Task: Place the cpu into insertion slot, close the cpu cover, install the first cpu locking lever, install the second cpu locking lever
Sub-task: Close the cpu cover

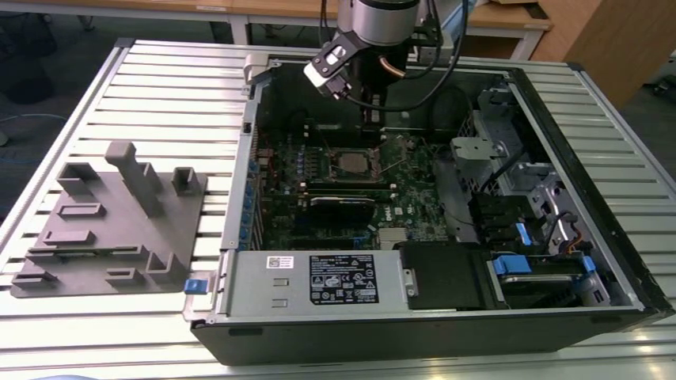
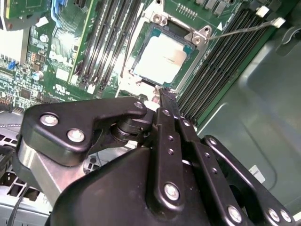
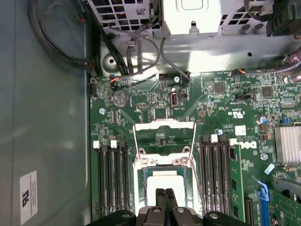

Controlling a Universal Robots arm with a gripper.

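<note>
Open black metal computer case (image 1: 317, 344) holds the green circuit board (image 3: 225, 113). The black gripper (image 2: 165, 94) has its jaws clenched together on nothing, tip just beside the square black, silver-rimmed insertion slot (image 2: 190, 60). The thin silvery cpu cover frame (image 3: 164, 124) looks swung open, so not yet closed. The dull silver square cpu (image 2: 157, 59) lies in the slot, so placing looks done. The thin wire lever (image 2: 244, 30) appears unlatched.

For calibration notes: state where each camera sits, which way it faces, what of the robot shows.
Exterior view: off the arm, looking down into the open computer case; the arm's wrist and gripper show.
First wrist view: on the wrist, facing the green board; gripper tips show.
Second wrist view: on the wrist, looking obliquely along the gripper's linkage.
Both wrist views share the cpu.
</note>
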